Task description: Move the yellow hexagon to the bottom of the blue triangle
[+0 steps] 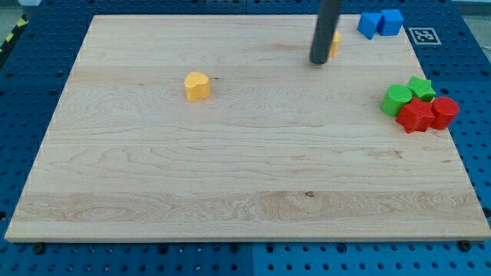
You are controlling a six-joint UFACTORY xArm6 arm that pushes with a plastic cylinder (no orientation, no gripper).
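Yellow hexagon [336, 44]: only a sliver shows, at the right edge of my rod, so the shape can't be confirmed. It's the yellow piece nearest the blues, so I take it as the task block. It sits just up-right of my tip [318, 63]. Whether they touch can't be told, because the rod hides the gap.

Pincer: none on this rig, just the rod, so there's no open or closed state to report.

Blue triangle [370, 24]: further right of my tip and higher, well past the hexagon. It touches a second blue block [392, 21] on its far side. Which of the two is the triangle is hard to tell; I'm guessing the nearer one.

Key relation: the hexagon lies between my tip and the spot under the triangle. My tip is on the correct side, so a short push to the view's right should do it. The risk is that my tip sits a bit low, which would skew the block upward into the blues.

Well clear of the path:
- yellow heart [197, 86], far left of my tip
- green [397, 100] and red [418, 115] cluster, lower right on the surface [230, 176]
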